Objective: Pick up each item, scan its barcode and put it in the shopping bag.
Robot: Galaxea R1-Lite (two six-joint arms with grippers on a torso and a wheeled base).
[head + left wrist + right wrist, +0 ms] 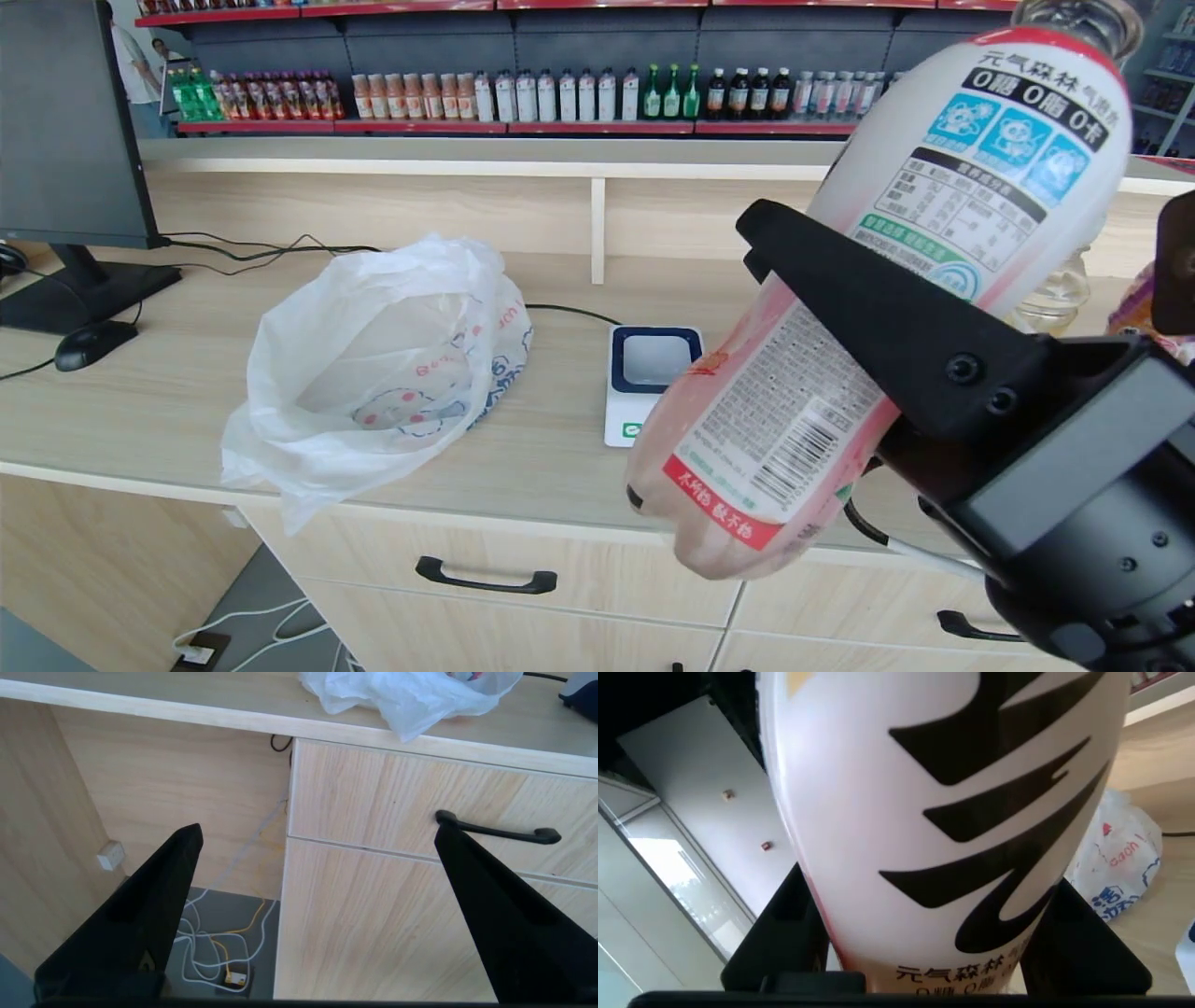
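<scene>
Right claw [789, 280] clamped on a tilted pink bottle [775, 439], held above the worktop [140, 401]. The scanner [649, 373] sits just below and left of the claw, the bag [373, 364] farther left. Left claw [318, 831], fingers apart, hangs before the drawers [392, 793].

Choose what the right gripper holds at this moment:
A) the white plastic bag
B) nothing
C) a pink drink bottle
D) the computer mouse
C: the right gripper is closed on the pink drink bottle, which is held tilted.
</scene>
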